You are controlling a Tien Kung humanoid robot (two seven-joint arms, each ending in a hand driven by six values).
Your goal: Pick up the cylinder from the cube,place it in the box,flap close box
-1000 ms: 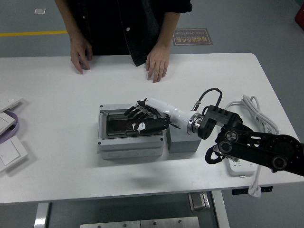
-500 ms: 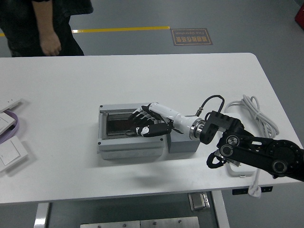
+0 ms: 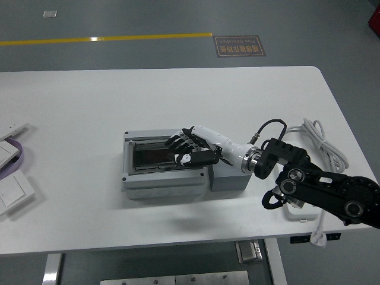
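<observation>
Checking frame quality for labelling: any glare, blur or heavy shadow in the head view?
Head view: sharp overall, no motion blur on the right hand; lighting even and diffuse, with only a soft shadow on the white table in front of the grey box; the box's dark interior swallows detail beneath the black fingers; no strong glare.

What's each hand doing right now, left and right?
Left hand: not in view.
Right hand: over the open box; whether it holds the cylinder cannot be told.
</observation>
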